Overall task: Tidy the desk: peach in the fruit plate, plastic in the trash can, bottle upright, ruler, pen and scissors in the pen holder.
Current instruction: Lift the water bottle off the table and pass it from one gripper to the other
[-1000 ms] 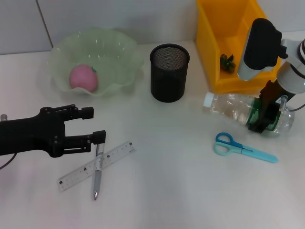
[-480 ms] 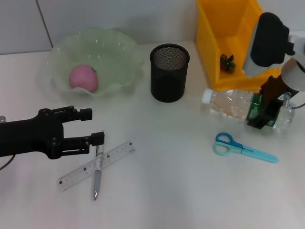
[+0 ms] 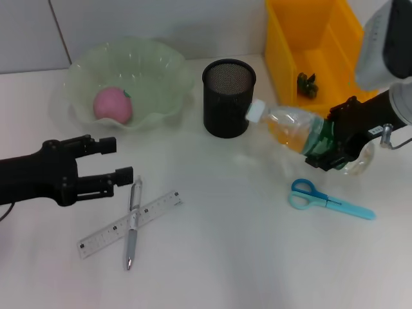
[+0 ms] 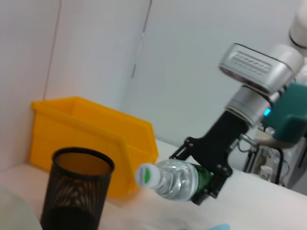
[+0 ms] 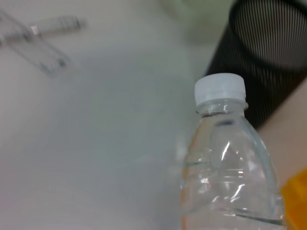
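My right gripper (image 3: 325,141) is shut on the clear bottle (image 3: 290,129) at its green label. It holds the bottle off the table, tilted, with the white cap (image 3: 257,111) next to the black mesh pen holder (image 3: 228,96). The left wrist view shows the same bottle (image 4: 175,178) lifted, and the right wrist view shows its cap end (image 5: 220,91). My left gripper (image 3: 118,159) is open, just left of the pen's top. The pen (image 3: 132,225) lies across the ruler (image 3: 109,233). The blue scissors (image 3: 328,199) lie flat below the bottle. The peach (image 3: 112,104) sits in the green fruit plate (image 3: 161,71). Green plastic (image 3: 307,85) lies in the yellow trash can (image 3: 290,38).
The trash can stands at the back right, close behind the lifted bottle. The pen holder (image 4: 76,191) stands at the back centre, between the plate and the bin. A white wall runs behind the table.
My right gripper has lifted the bottle off the table and swung its cap end up and left toward the pen holder. My left gripper has drawn back a little to the left.
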You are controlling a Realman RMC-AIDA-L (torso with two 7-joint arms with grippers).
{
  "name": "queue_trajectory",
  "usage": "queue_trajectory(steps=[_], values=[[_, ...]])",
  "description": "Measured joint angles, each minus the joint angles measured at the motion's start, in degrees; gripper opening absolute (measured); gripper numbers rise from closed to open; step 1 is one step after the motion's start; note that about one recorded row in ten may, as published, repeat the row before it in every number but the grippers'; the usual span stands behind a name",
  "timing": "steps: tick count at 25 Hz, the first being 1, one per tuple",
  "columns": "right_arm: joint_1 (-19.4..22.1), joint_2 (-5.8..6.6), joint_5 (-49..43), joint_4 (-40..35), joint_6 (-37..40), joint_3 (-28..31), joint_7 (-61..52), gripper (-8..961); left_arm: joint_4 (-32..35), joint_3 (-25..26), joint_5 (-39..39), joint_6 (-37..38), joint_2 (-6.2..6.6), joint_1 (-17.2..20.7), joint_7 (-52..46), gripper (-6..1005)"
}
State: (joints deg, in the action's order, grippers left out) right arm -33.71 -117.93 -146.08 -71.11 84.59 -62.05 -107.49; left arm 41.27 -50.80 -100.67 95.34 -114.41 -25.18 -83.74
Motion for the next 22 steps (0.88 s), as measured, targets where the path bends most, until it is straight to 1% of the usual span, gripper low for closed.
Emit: queue_trajectory(steps=[5, 9, 13, 16, 17, 19, 21, 22], values=[[2.7, -0.27, 9.4, -1.2, 0.2, 2.5, 4.5, 759, -0.1, 3.5, 0.0, 0.9, -0.67, 0.1, 0.4, 802], [4.2, -0.52, 17.5, 0.2, -0.3, 3.3, 9.0, 759, -0.1, 6.2, 0.0, 1.4, -1.24, 0.1, 0.4, 802], [4.9, -0.92, 26.7, 4.3, -0.5, 5.2, 15.4, 759, -0.1, 8.5, 0.3, 1.4, -1.99, 0.1, 0.4, 801], [5.0, -1.0, 34.3, 9.2, -0.5, 5.9, 21.1, 759, -0.2, 11.1, 1.4, 1.4, -3.17, 0.1, 0.4, 801], [5.0, -1.01, 35.8, 10.5, -0.5, 6.0, 22.5, 759, -0.2, 11.1, 1.4, 1.4, -3.17, 0.1, 0.4, 801], [5.0, -1.04, 39.6, 13.6, -0.6, 6.1, 25.9, 759, -1.5, 12.2, 4.7, 1.5, -3.8, 0.0, 0.7, 801], [4.8, -1.05, 42.5, 16.3, -0.6, 6.1, 28.8, 759, -3.1, 12.2, 6.6, 1.7, -3.8, -0.1, 1.5, 801], [4.7, -1.05, 44.0, 17.7, -0.7, 6.0, 30.0, 759, -5.0, 12.1, 8.0, 2.0, -3.76, -0.4, 2.8, 801]])
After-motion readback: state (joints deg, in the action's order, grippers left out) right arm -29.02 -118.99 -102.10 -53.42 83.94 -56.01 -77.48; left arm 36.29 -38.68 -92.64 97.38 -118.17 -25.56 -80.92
